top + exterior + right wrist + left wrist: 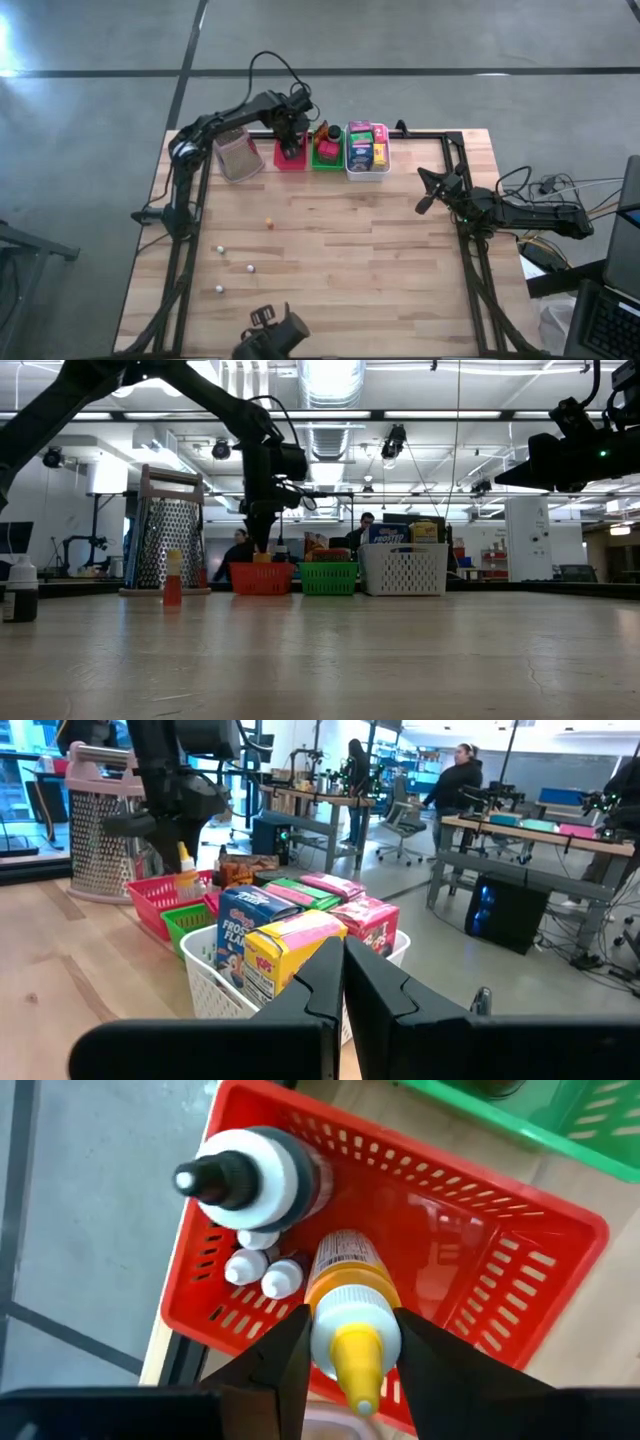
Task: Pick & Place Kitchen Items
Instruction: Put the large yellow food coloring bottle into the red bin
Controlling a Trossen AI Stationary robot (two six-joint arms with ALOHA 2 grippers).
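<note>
The left tool (345, 1342) gripped a yellow-capped bottle (345, 1305) over the red basket (520, 1255); the right tool (343, 982) waited clenched above the tabletop (350, 260)

Left arm over red basket, low view

Left gripper (262, 532) hung just above the red basket (261, 578), a yellow-topped bottle (262, 556) under it. Green basket (329, 578) and white basket (404, 569) of boxes (400, 533) sat alongside. Grater (168, 537) stood left; a small red bottle (173, 578) and a dark bottle (20, 591) stood nearer.
</note>
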